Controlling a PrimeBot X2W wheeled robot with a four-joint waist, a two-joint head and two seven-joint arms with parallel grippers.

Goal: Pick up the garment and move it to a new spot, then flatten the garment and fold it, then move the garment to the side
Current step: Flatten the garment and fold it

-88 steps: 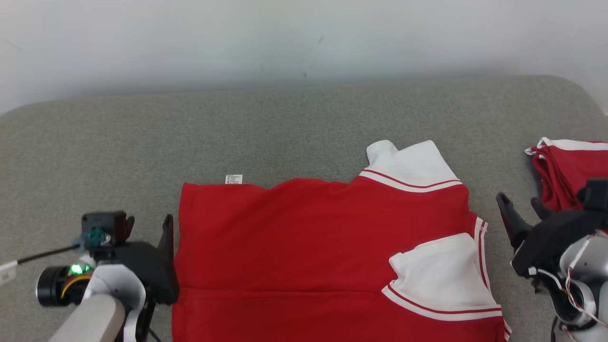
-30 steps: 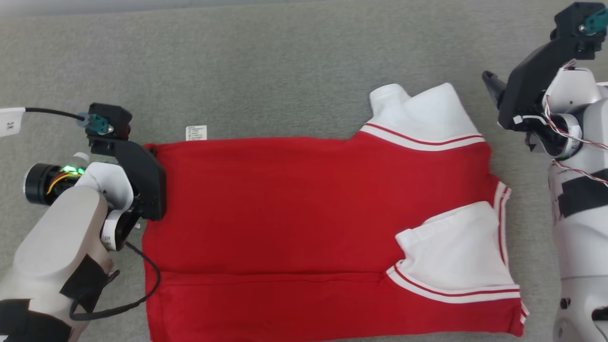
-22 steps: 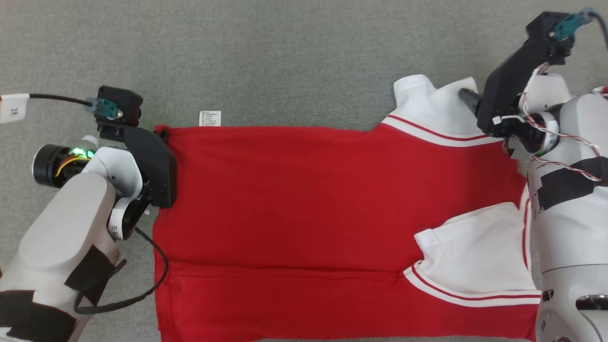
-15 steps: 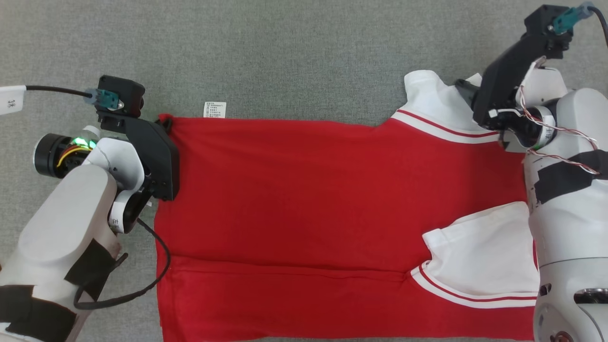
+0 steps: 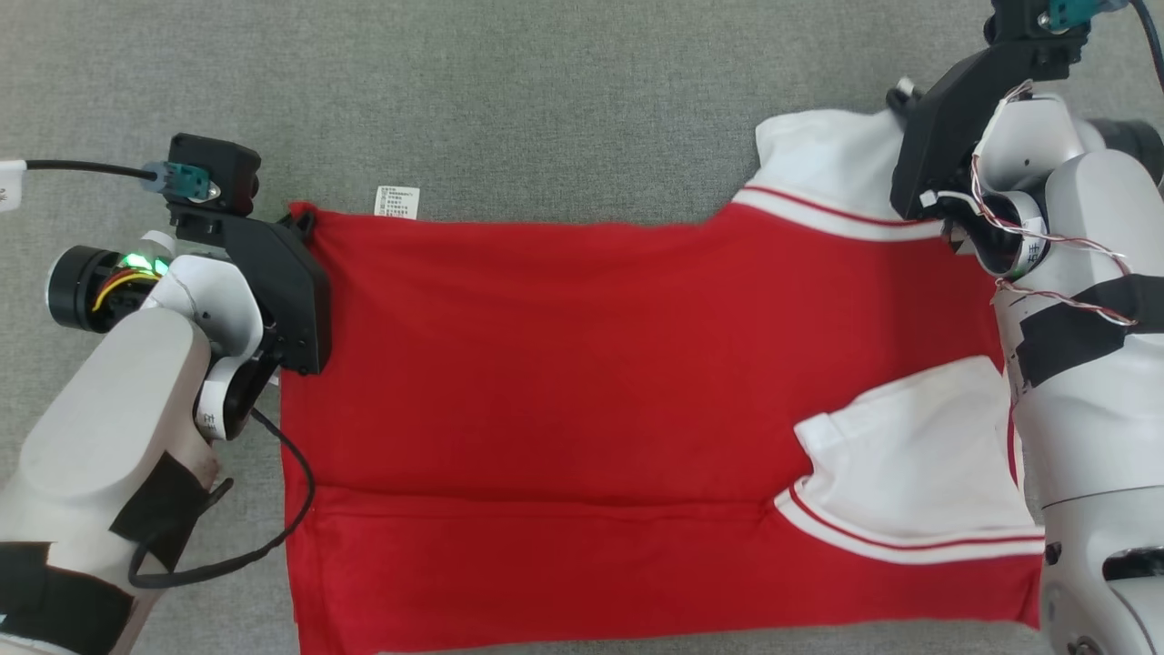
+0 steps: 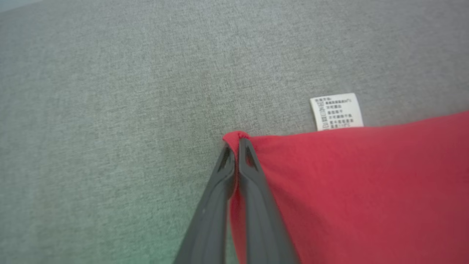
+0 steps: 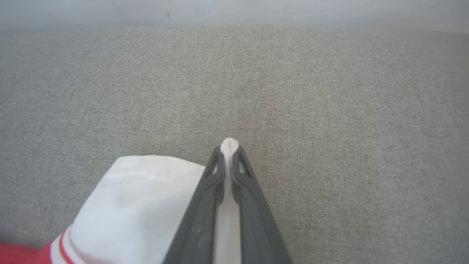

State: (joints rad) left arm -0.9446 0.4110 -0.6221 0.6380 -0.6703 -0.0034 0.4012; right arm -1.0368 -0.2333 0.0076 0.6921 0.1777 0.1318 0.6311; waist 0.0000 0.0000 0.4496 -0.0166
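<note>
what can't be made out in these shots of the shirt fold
- care label print: too small, blurred, left wrist view.
- garment near-left corner: cut off by head view's bottom edge.
- lower white sleeve end: behind right forearm, head view.

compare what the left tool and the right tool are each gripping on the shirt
The left tool pinches a red corner of the shirt; the right tool pinches the white sleeve. The left tool grips beside the care label at the shirt's left end; the right tool grips at its right end. Both are shut on the shirt's far edge.
</note>
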